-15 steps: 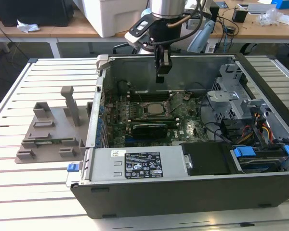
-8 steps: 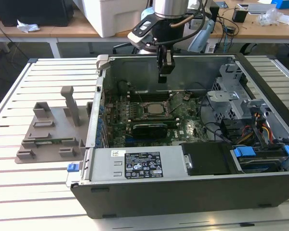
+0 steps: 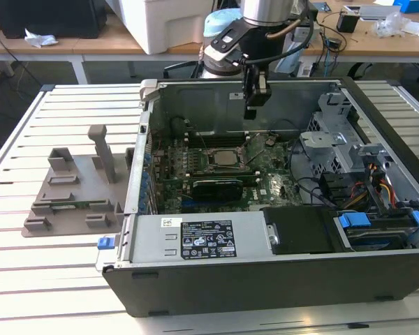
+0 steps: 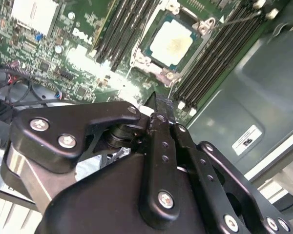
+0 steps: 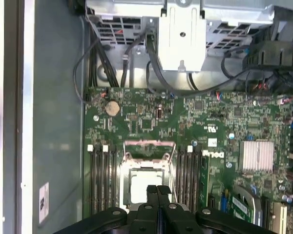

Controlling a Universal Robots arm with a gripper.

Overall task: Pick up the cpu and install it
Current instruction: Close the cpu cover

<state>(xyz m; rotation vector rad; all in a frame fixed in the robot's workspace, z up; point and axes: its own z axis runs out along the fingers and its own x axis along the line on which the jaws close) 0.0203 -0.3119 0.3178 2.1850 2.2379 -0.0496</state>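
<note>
Slatted white table point(image 3: 56, 279) had the big open pc case point(image 3: 265, 279) on it, with the green motherboard point(image 5: 151, 122) lying underneath the gripper point(image 3: 252, 112). Its fingers were pinched fully together, gripping nothing at all. The cpu point(image 4: 172, 43) sat in its socket on the board, just below the fingertips and clear of them.

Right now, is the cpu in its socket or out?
In: the cpu lies flat inside the socket on the board, and the hand hangs above it, shut, holding nothing.
</note>
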